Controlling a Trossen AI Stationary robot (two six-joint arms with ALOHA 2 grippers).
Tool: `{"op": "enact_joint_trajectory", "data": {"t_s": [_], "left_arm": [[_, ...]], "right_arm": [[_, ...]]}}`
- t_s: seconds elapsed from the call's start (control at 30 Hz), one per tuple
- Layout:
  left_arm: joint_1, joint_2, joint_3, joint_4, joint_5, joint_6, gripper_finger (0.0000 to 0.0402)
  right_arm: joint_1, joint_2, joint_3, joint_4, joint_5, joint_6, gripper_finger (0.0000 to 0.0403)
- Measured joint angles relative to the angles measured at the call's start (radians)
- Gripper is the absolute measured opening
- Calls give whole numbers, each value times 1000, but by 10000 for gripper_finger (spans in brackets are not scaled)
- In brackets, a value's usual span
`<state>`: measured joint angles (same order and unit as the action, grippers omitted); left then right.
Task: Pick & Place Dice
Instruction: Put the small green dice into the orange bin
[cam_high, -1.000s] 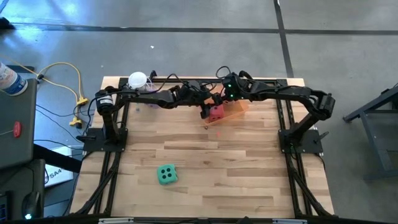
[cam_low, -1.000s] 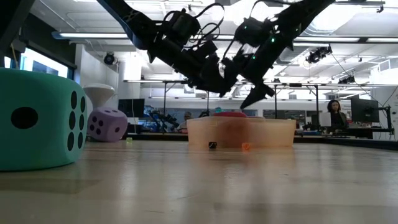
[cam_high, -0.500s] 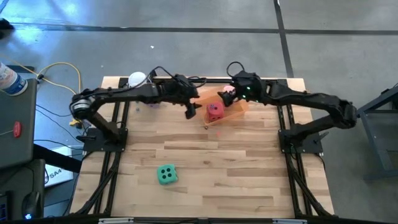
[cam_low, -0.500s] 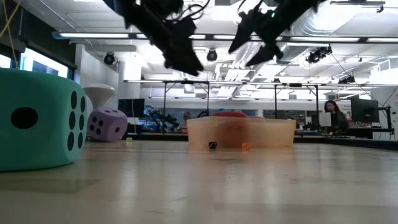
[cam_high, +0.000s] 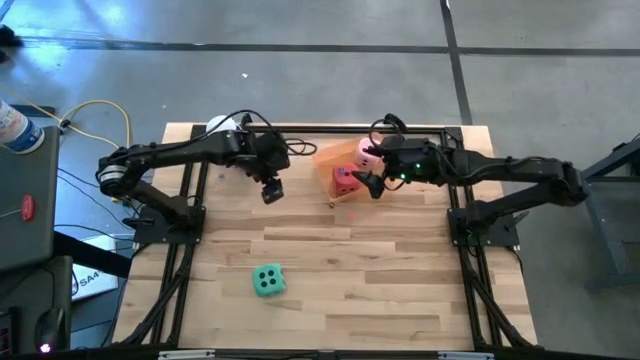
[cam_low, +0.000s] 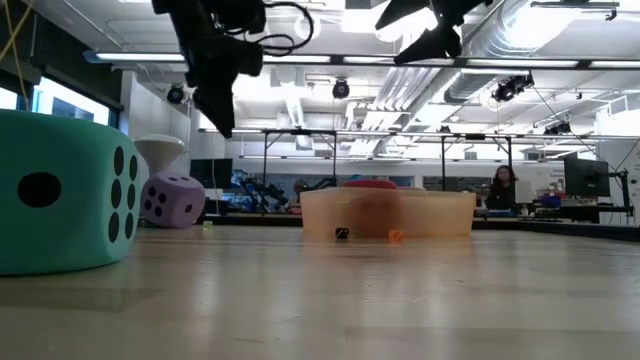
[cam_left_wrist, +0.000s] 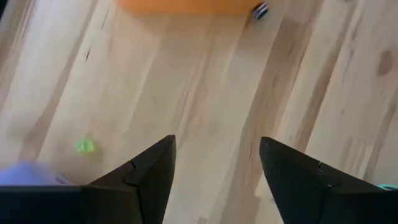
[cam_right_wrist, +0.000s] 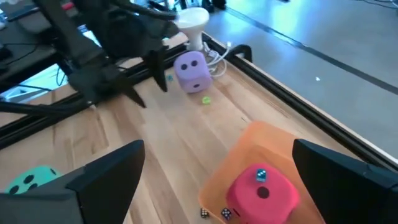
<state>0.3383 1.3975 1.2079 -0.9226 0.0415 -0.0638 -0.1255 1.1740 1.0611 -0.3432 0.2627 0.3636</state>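
Both tools are empty with jaws apart — left tool (cam_high: 271, 190) beside the orange tray (cam_high: 334, 154), right tool (cam_high: 371, 181) above it — positioned because the red die (cam_high: 345, 180) and pink die (cam_high: 366, 152) already sit inside.

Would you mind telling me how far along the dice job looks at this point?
Done: the red die and pink die sit in the orange tray. In hand: nothing; the left gripper and right gripper hover open and empty. Left: the purple die near the white-topped cup and the green die are on the table.
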Motion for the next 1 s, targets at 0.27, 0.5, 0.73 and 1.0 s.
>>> {"op": "enact_joint_trajectory", "data": {"t_s": [0.27, 0.5, 0.73, 1.0], "left_arm": [[70, 97, 0, 2, -158, -338, 224], [158, 242, 0, 2, -139, -398, 224], [170, 322, 0, 10, -311, -425, 224], [170, 355, 0, 23, -309, -439, 224]], "right_arm": [[29, 10, 0, 23, -3, -20, 400], [62, 10, 0, 18, -3, -10, 400], [99, 10, 0, 7, -3, -9, 400], [106, 10, 0, -5, -2, 10, 400]]}}
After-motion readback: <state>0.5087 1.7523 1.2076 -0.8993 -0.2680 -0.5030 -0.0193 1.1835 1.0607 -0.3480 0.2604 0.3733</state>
